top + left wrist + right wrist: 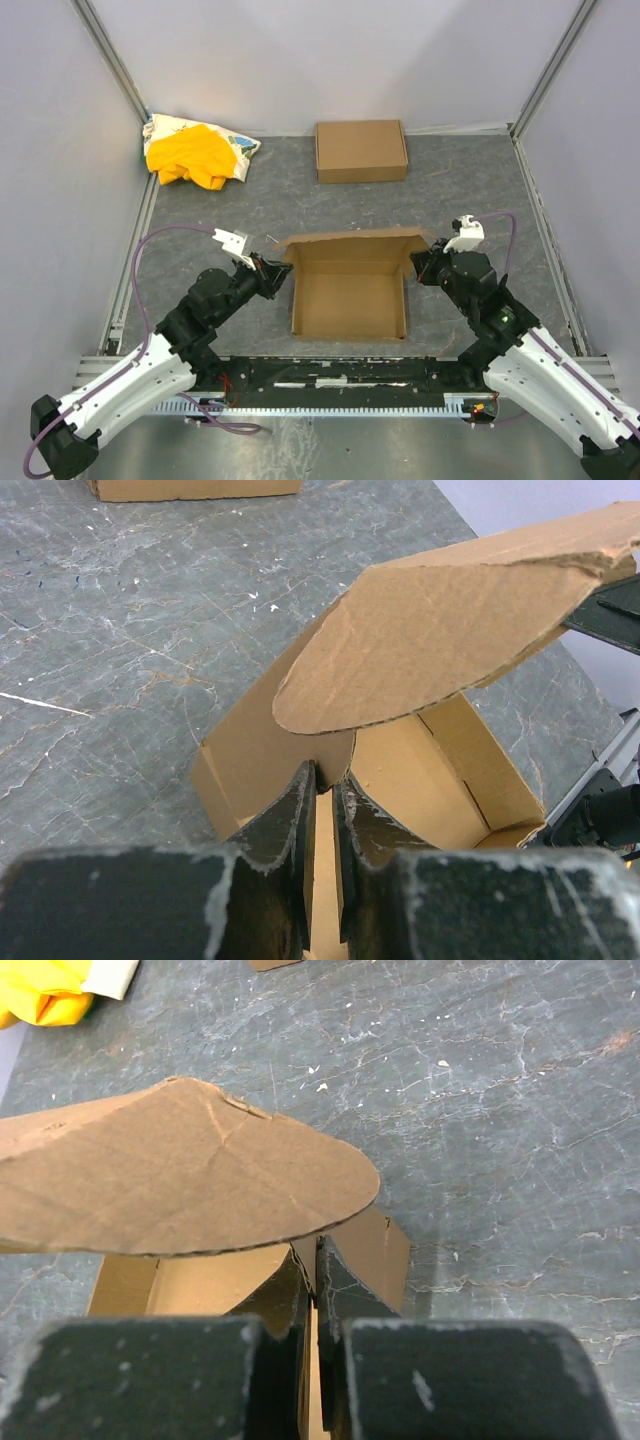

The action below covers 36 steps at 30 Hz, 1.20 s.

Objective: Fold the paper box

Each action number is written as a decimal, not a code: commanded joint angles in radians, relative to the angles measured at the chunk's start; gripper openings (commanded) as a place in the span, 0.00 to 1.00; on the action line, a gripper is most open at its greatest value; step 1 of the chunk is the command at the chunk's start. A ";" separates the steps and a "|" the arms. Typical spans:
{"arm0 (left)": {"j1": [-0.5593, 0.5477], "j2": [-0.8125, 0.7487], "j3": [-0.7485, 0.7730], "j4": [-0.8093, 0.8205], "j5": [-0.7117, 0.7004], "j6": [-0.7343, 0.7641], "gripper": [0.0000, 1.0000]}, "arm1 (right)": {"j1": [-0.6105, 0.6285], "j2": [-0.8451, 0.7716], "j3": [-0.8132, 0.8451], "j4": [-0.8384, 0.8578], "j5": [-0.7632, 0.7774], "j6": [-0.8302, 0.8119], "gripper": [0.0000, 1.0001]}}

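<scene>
Top external view: paper box [348, 298], an open tray, lies on the grey table [470, 190] between both arms. Left gripper [275, 268] pinches its left wall, fingers [290, 820] nearly together; right gripper [419, 263] is clamped on the right wall. Beyond: flat cardboard box [361, 150]; yellow cloth bundle [193, 152], far left.

Grey marbled tabletop [470, 200], plain white walls [330, 50], aluminium rails [115, 60].
</scene>
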 commanded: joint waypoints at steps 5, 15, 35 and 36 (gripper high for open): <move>-0.012 -0.017 -0.034 -0.062 0.024 -0.075 0.15 | 0.035 -0.003 -0.044 -0.091 -0.083 0.110 0.02; -0.019 -0.013 -0.047 -0.060 0.038 -0.087 0.11 | 0.105 0.049 -0.050 -0.064 -0.185 0.052 0.11; -0.022 -0.202 -0.028 -0.207 0.000 -0.119 0.12 | 0.113 -0.190 0.000 -0.289 -0.085 0.006 0.45; -0.021 -0.211 -0.022 -0.216 0.000 -0.122 0.12 | 0.113 -0.183 0.006 -0.284 -0.091 0.002 0.46</move>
